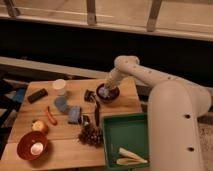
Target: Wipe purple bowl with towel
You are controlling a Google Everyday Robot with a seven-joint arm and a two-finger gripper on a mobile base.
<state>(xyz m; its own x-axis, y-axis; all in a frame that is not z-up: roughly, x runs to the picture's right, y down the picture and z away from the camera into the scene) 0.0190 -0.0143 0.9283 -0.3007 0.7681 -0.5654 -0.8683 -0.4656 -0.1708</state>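
Far left of your gripper: reddish-brown bowl (31,145) at table's (70,152) near corner, pale item inside. Nearer, still left: white cup (60,86), flat blue block (74,114), pinecone (90,134). Your gripper (105,91) sits down inside purple bowl (113,96), fingers clamped on towel (103,92), pale cloth pressed against bowl's interior. Below and right of gripper: green tray (124,135), pale objects in its near corner. White arm (150,80) arcs right toward robot body.

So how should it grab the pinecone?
From straight above, closing on the pinecone's wide middle: it lies low on the table, with the green tray close on one side. The gripper is shut on the towel in the purple bowl.
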